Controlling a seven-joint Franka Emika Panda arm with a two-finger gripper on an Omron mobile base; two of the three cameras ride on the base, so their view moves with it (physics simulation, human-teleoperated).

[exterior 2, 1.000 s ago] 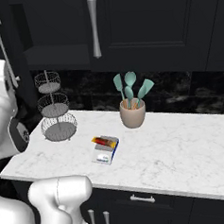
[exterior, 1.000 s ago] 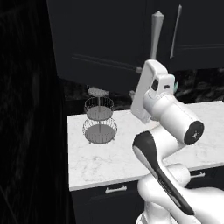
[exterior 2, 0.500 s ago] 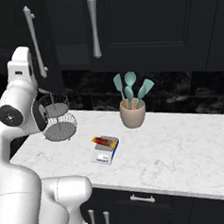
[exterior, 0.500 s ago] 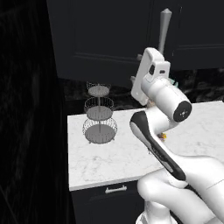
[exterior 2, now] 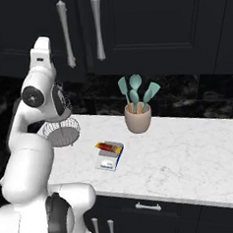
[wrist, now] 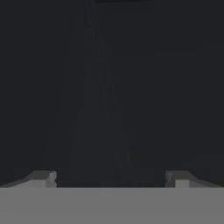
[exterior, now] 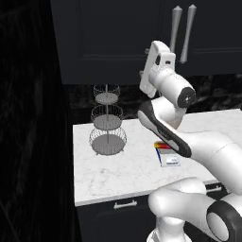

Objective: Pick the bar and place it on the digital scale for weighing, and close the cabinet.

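Observation:
The slim red and orange bar (exterior 2: 107, 147) lies on the far end of the flat digital scale (exterior 2: 108, 160), which rests on the white marble counter; both also show as bar (exterior: 163, 146) and scale (exterior: 169, 159). My gripper (wrist: 111, 179) is open and holds nothing, its fingertips (wrist: 46, 177) right up against a dark door of the cabinet (exterior 2: 146, 22). The raised wrist (exterior: 158, 66) stands high in front of the left door, beside the two long silver handles (exterior: 176, 28). The doors look flush or nearly so; I cannot tell whether a gap is left.
A three-tier wire basket (exterior: 108, 127) stands at the counter's left end, partly behind the arm in the right base view. A clay pot of teal utensils (exterior 2: 138, 114) stands at the back by the black backsplash. Dark drawers with short handles (exterior 2: 148, 206) run below the counter.
The left cabinet door has swung in toward its neighbour, so its handle now hangs upright beside the other one. My arm has risen and followed the door in. Bar and scale have not moved.

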